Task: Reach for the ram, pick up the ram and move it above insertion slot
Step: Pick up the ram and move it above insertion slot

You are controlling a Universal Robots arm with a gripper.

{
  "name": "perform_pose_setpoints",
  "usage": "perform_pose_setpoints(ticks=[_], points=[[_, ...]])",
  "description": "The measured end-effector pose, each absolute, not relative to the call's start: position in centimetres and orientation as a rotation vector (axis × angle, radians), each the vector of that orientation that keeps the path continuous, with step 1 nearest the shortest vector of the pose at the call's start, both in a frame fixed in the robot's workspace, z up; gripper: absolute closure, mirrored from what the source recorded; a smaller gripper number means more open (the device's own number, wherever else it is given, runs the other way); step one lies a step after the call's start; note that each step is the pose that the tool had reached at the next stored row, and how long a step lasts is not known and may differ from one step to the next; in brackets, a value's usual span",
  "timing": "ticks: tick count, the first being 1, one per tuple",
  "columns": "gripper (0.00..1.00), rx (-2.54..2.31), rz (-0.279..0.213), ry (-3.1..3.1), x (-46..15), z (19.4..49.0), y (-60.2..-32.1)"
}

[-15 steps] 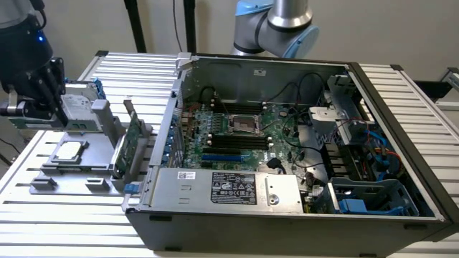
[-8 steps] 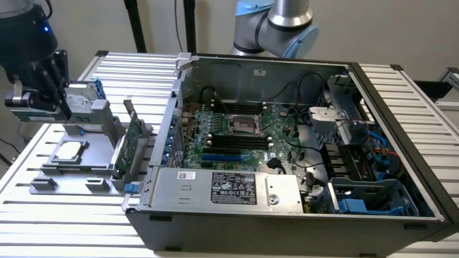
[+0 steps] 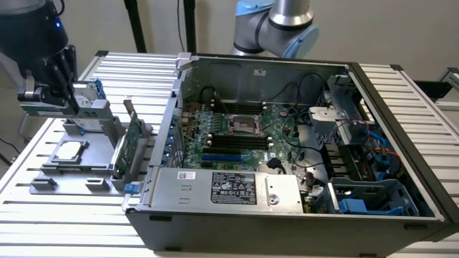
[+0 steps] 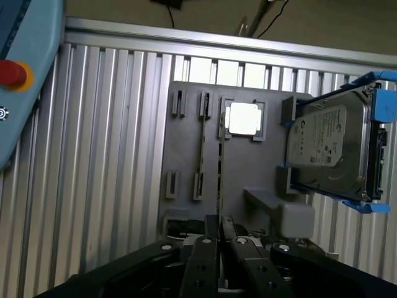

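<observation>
From my station I see the gripper high at the exterior view's left, above the grey parts holder that sits on the slatted desk. In the wrist view its black fingers look pressed close together, with a thin edge running up between them; that edge is clamped.

The ram is held between the gripper's fingers above the holder, a thin strip running from near the fingertips toward the processor chip. I cannot pick the ram out with confidence in the exterior view.

The holder carries several parts. The square silver processor chip lies flat in its own recess. The silver hard drive with blue rails stands upright in a bracket at one side of the holder. In the exterior view a green expansion card stands on edge in the holder, on the side nearest the computer case. 2 narrow slots on the holder run parallel to the ram.

The case lies open on the desk with its motherboard facing up. The dark memory slots flank the central processor socket. A power supply sits along the near wall, and a blue drive cage sits at the exterior view's right corner.
</observation>
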State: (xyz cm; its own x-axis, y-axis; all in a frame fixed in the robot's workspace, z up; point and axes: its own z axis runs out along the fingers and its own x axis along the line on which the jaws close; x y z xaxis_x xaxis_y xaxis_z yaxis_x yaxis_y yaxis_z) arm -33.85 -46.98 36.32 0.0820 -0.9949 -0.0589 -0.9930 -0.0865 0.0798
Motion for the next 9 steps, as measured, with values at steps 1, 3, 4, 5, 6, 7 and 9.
perform_pose_setpoints(ticks=[1,3,4,5,6,7,9], points=[[0.87,2.297,-0.154,-2.111,-33.6,36.4,-46.9],[0.87,2.299,-0.156,-2.112,-33.0,36.6,-46.9],[0.87,2.299,-0.157,-2.112,-32.8,36.8,-46.9],[0.87,2.299,-0.157,-2.112,-32.4,36.9,-46.8],[0.87,2.299,-0.157,-2.112,-32.1,37.0,-46.8],[0.87,2.299,-0.157,-2.112,-31.6,37.0,-46.8],[0.87,2.299,-0.157,-2.112,-30.7,37.1,-46.7]])
